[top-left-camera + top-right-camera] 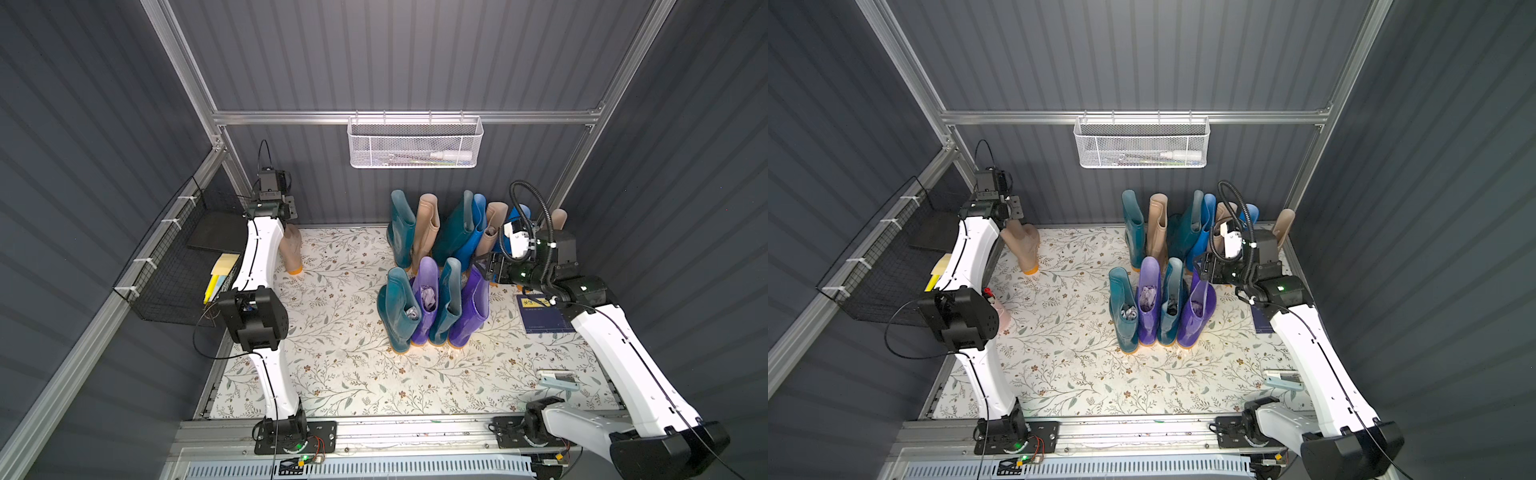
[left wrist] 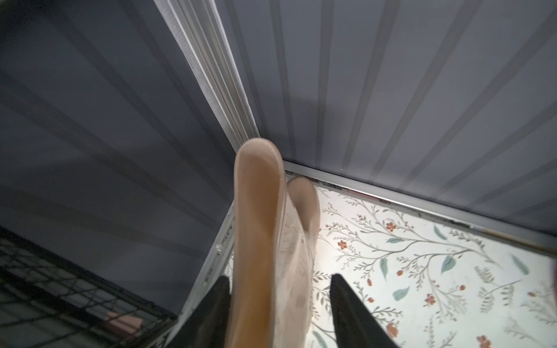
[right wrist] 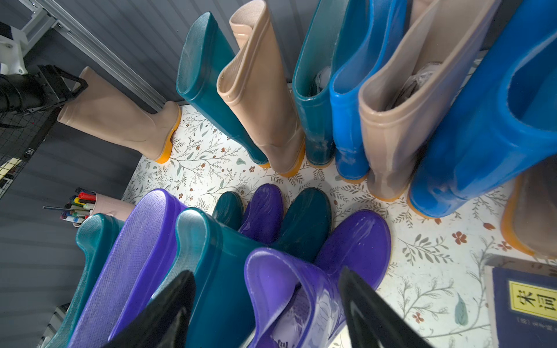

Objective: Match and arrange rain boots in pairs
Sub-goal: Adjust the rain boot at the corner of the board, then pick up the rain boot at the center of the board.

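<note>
On the table [image 1: 353, 374]: purple boot [image 1: 420, 324] holds crumpled paper [image 1: 428, 295] | rail basket [image 1: 365, 143]: white bottle [image 1: 451, 156]

Dark grey ribbed walls [image 1: 415, 54], aluminium rails [image 1: 291, 117] along them — a white mesh basket [image 1: 415, 145] hangs upper centre, a black wire basket [image 1: 166, 282] at left. Pale floral tabletop [image 1: 353, 374] below.

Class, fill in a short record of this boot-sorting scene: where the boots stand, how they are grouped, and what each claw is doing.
Lone boot: beige boot, tilted, in the far left corner
Left claw: open, jaws either side of that boot's shaft
Front row: four boots, teal and purple alternating, unpaired
Back row: seven boots, teal, beige and blue mixed
Right claw: open, astride the rim of the end purple boot
</note>
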`<control>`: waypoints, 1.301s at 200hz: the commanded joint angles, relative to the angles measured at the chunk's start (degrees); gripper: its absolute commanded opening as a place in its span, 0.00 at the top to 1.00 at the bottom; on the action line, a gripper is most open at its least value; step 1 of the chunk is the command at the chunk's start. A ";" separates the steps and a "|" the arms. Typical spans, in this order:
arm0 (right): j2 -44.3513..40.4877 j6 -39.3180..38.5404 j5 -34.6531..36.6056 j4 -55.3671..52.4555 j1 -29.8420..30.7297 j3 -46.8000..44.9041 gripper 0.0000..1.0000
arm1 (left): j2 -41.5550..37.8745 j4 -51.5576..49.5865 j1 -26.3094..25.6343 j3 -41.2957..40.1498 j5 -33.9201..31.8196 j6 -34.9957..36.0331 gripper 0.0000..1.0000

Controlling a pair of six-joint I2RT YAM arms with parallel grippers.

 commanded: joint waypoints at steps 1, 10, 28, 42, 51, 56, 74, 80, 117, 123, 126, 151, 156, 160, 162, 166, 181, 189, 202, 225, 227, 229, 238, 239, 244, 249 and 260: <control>0.16 -0.12 0.21 0.06 0.26 -0.48 0.21 | -1.73 0.13 0.35 1.96 1.45 0.19 0.37; 0.11 -0.03 0.16 0.32 0.28 -0.41 0.21 | -2.42 -0.18 0.35 2.34 2.24 -0.32 0.35; -0.10 -0.07 0.30 0.44 0.32 -0.17 0.21 | -4.07 -0.41 0.35 3.05 4.38 -1.10 0.32; -0.26 -0.18 0.38 0.90 0.34 -0.03 0.21 | -5.43 -0.36 0.35 3.15 5.76 -2.18 0.30; -0.20 -0.28 0.41 1.09 0.39 0.24 0.21 | -6.37 -0.16 0.35 2.99 6.79 -2.81 0.30; -0.13 -0.36 0.39 1.13 0.34 0.49 0.21 | -6.89 0.01 0.35 2.75 7.42 -3.15 0.29; 0.68 -0.64 -0.01 1.15 0.44 1.74 0.22 | -8.39 0.30 0.37 2.25 10.01 -4.52 0.29; 0.91 -0.70 -0.05 1.23 0.43 2.18 0.22 | -8.78 0.30 0.28 2.12 10.95 -5.06 0.29; 2.57 -1.00 -0.20 2.15 0.61 5.16 0.22 | -11.18 0.65 -1.72 0.94 15.43 -7.77 0.29; 2.95 -1.00 -0.23 2.42 0.61 5.46 0.22 | -11.35 0.53 -2.60 0.84 15.05 -7.49 0.28; 3.17 -1.00 -0.30 2.61 0.61 5.74 0.22 | -11.40 0.31 -3.17 0.86 14.77 -7.37 0.28; 6.34 -1.25 -0.48 2.43 0.70 8.67 0.24 | -11.51 -1.47 -8.63 2.05 12.55 -6.22 0.26; 6.73 -1.17 -0.21 2.63 0.70 8.98 0.24 | -11.31 -1.86 -9.87 2.38 12.11 -6.06 0.26; 7.08 -1.13 0.00 2.82 0.70 9.20 0.24 | -11.27 -2.21 -10.88 2.64 11.82 -5.98 0.25; 7.17 -1.12 0.09 2.87 0.70 9.36 0.24 | -11.22 -2.35 -11.31 2.84 11.66 -6.03 0.25; 7.60 -1.16 0.20 3.11 0.74 9.63 0.24 | -11.07 -2.77 -12.18 3.15 11.58 -6.05 0.25; 9.63 -1.17 -0.10 3.56 0.70 11.38 0.25 | -10.66 -3.86 -14.54 3.83 12.19 -7.58 0.25; 10.81 -1.10 -0.83 3.53 0.70 12.62 0.26 | -10.65 -3.87 -15.63 3.68 13.26 -8.68 0.25; 12.34 -0.85 -1.45 3.89 0.70 14.03 0.27 | -10.71 -3.17 -17.92 3.11 14.26 -9.88 0.25; 14.87 -0.30 -1.48 5.97 0.72 15.60 0.30 | -9.83 -1.90 -22.80 3.06 14.02 -10.86 0.25; 15.22 -0.30 -1.46 5.97 0.70 15.86 0.31 | -9.67 -1.83 -23.12 3.10 14.04 -10.99 0.25; 15.46 -0.31 -1.46 5.96 0.70 16.27 0.31 | -9.41 -1.77 -23.49 3.25 14.00 -11.15 0.25; 16.87 -0.08 -4.01 5.98 0.70 17.40 0.33 | -8.57 -1.29 -25.09 3.85 14.77 -11.90 0.24; 16.94 -0.05 -4.10 5.97 0.74 17.55 0.33 | -8.42 -1.24 -25.29 3.90 14.99 -11.96 0.24; 17.65 0.10 -4.34 5.73 0.70 18.21 0.34 | -7.78 -0.92 -26.13 4.32 15.50 -12.40 0.24; 18.02 0.22 -4.36 5.81 0.81 18.62 0.35 | -7.07 -0.77 -27.07 4.98 15.81 -12.84 0.24; 18.44 0.66 -4.15 6.37 0.74 18.71 0.36 | -5.11 -0.60 -29.39 6.84 16.05 -13.06 0.24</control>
